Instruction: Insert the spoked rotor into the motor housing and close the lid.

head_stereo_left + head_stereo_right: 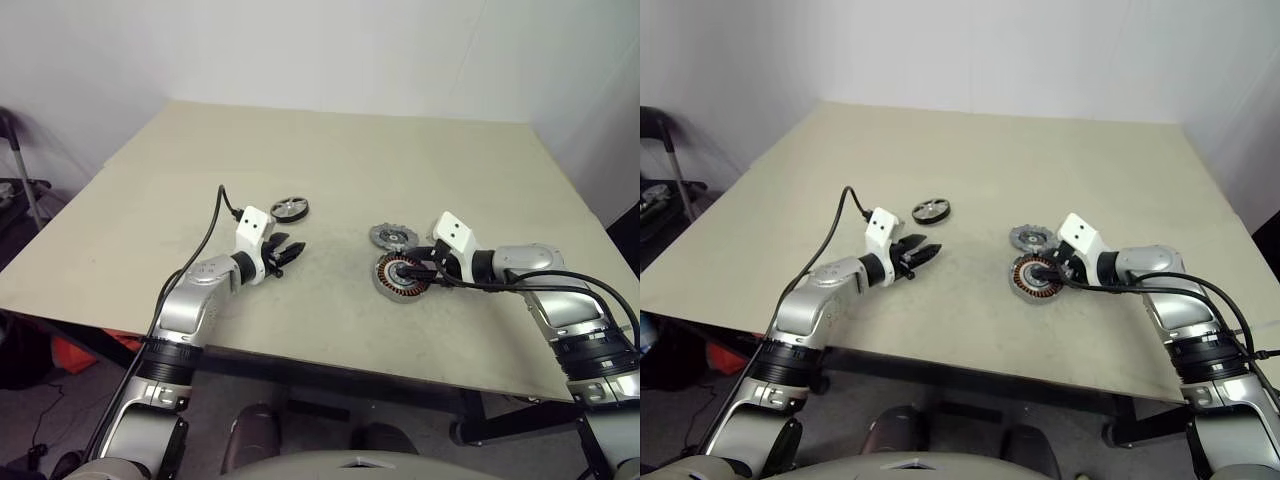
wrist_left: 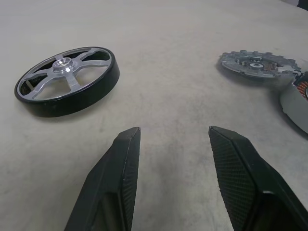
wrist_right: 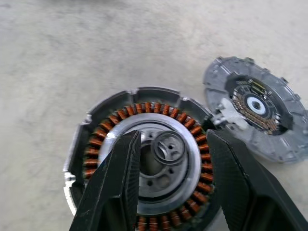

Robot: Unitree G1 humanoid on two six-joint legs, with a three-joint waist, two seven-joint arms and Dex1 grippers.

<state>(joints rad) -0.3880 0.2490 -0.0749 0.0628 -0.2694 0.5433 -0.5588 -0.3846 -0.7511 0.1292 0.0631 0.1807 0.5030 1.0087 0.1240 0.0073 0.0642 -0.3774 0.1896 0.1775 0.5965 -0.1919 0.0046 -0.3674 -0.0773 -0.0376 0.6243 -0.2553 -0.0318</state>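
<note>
Assembly not yet begun: dark spoked rotor lies apart on my beige worktop; copper-wound metal motor housing sits uncovered, grey notched lid beside. My left claw and right claw spread, empty.

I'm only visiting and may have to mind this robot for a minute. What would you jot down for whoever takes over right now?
Left gripper: open, empty, low over the table, pointing toward the rotor without touching it.
Right gripper: open, holding nothing, fingers either side of the housing hub.
The rotor lies flat on the table. The housing sits open, windings showing. The lid lies right beside it.
Done: nothing assembled yet.
Left: pick up the rotor, seat it in the housing, then put the lid on.
</note>
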